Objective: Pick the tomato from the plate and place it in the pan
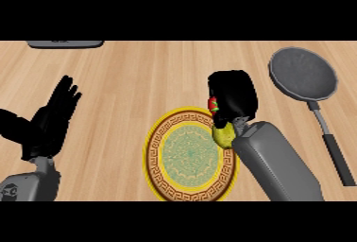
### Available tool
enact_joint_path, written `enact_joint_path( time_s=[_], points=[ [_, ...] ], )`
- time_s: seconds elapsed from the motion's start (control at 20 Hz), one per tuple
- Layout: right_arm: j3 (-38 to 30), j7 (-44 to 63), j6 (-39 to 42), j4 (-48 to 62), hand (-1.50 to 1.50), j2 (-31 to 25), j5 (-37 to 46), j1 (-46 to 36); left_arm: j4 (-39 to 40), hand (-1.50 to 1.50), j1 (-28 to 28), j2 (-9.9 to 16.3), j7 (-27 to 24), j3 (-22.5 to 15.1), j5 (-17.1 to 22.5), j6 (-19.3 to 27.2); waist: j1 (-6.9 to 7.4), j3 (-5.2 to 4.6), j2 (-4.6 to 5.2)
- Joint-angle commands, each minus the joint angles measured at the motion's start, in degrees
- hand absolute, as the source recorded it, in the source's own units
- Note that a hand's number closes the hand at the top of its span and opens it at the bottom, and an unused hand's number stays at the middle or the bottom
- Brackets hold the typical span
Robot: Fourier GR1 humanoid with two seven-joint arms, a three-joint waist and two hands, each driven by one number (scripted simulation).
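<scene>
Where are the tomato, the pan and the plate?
tomato (213, 103), head view: red patch showing beside the right hand's fingers.
pan (302, 73), head view: middle of its dark round bowl.
plate (190, 152), head view: green patterned centre.

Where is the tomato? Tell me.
In the head view, the tomato is in the right hand, above the plate's upper right rim, left of the pan.

- 1 head view, looking steeply down on the wooden counter (140, 71).
- Forearms enter from the lower edge; plate (157, 156) near, pan (303, 73) farther right.
</scene>
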Motion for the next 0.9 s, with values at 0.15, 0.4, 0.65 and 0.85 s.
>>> enact_joint_path(
  time_s=[0.15,0.4,0.65,0.85],
  points=[
    [-8.19,4.58,7.60,-8.55,1.50,-4.71,1.40,-9.11,-1.04,0.00,-0.74,-1.07,1.20,-0.89,-0.67,0.86,0.55,0.02,0.14],
    [-12.50,6.37,8.24,-8.21,1.50,-2.84,1.43,-11.55,1.49,0.00,-1.10,-0.96,-1.72,-0.28,-1.07,-0.22,0.83,0.02,0.34],
    [-20.39,0.62,1.19,-3.18,1.50,-8.52,-0.49,-10.64,-0.95,0.00,-2.94,-1.58,2.06,-0.46,-1.18,1.64,0.84,0.06,0.42],
    [-27.90,-3.95,-0.45,0.85,1.50,-14.21,-4.18,-12.25,-0.75,0.00,1.32,-2.18,-1.03,-1.22,-1.36,-0.06,0.89,0.05,0.41]
  ],
)
